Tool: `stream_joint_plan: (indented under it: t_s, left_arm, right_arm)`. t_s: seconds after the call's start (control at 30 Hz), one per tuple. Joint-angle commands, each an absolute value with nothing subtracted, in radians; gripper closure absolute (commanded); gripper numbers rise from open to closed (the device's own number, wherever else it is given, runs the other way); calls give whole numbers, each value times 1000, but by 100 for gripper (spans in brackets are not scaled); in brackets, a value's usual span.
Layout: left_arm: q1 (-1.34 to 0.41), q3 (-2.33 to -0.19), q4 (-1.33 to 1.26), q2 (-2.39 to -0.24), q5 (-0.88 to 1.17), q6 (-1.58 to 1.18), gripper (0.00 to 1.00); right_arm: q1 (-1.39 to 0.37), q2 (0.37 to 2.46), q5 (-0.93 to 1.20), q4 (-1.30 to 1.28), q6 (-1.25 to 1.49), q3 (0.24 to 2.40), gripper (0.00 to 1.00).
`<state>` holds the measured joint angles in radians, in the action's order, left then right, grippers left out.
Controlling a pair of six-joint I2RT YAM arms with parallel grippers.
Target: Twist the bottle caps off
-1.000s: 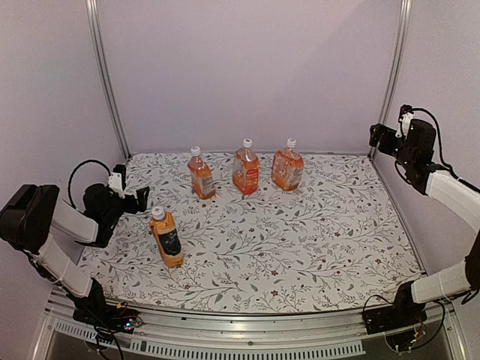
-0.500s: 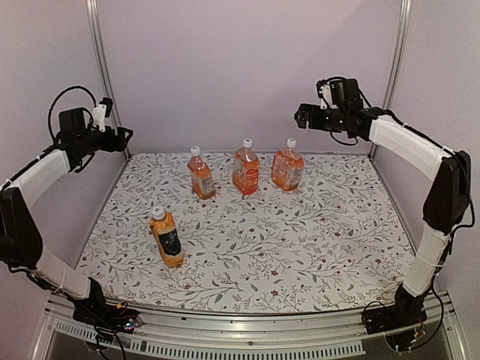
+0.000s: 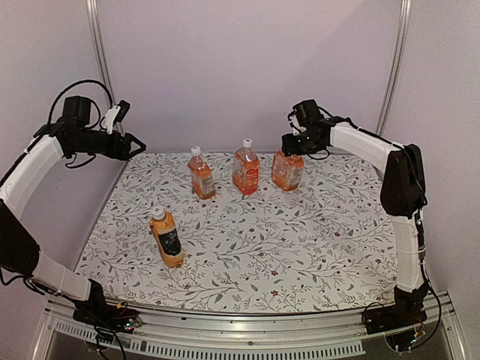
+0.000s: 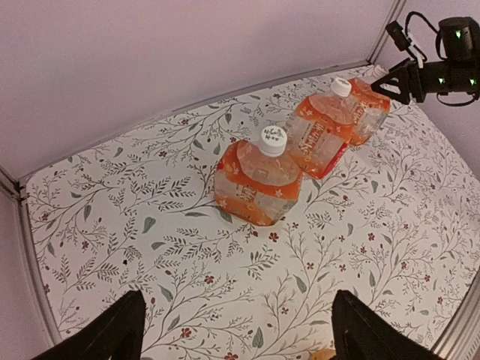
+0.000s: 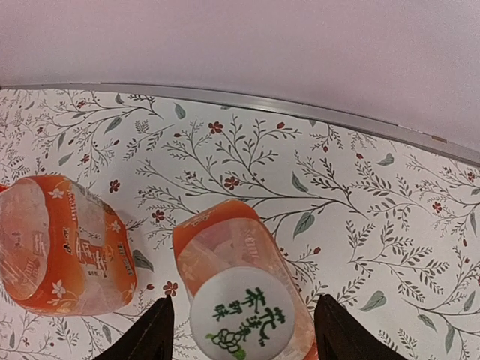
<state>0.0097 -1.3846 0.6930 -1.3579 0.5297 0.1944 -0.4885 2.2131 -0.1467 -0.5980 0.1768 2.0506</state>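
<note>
Right gripper over the far-right bottle; left gripper aloft above the table's far-left corner.
Right fingers spread, flanking the white cap with a gap on each side, not pinching. Left fingers spread, empty. Three capped bottles stand along the far edge. Black-labelled bottle, capped, stands near the left edge.
</note>
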Motion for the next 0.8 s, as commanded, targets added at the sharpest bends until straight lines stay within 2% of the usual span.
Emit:
stream_joint_plan:
  t_s: [0.0, 0.33, 0.4, 0.53, 0.77]
  left_arm:
    - [-37, -1421, 795, -1380, 546, 210, 14]
    - [-71, -1463, 865, -1387, 573, 226, 14]
    - [-74, -1473, 874, -1389, 584, 223, 14]
    - [-79, -1489, 895, -1388, 598, 218, 15]
    - [-95, -1532, 964, -1383, 619, 246, 16]
  right_arm:
    - [-491, 2248, -161, -611, 144, 2084, 40]
    - [-490, 2281, -174, -552, 38, 2095, 40]
    - [-491, 2281, -176, -542, 21, 2097, 50]
    - [-491, 2277, -155, -546, 11, 2096, 79]
    - [-490, 2159, -144, -565, 11, 2014, 95]
